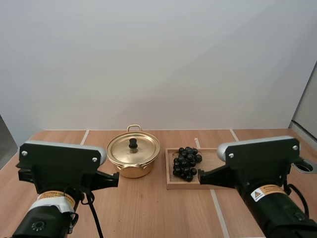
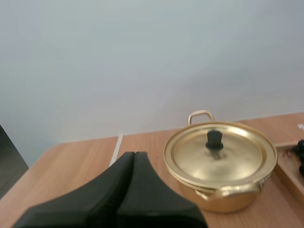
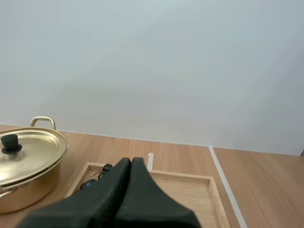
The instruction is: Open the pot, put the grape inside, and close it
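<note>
The right arm (image 1: 262, 171) covered the near right corner of the wooden tray (image 1: 171, 184), and in the right wrist view the jaws hid most of the grapes (image 1: 186, 162). The left jaws and the right jaws were each pressed fully together, holding nothing. The pot (image 1: 133, 161), its lid (image 1: 142, 148) on, stood on the surface (image 1: 148, 208) just left of the tray that held the grapes.

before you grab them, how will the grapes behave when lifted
The grapes look like a loose cluster of round berries, so the bunch will probably sag. Their glossy skins may be slippery. Loose ones would likely roll inside the tray.
</note>
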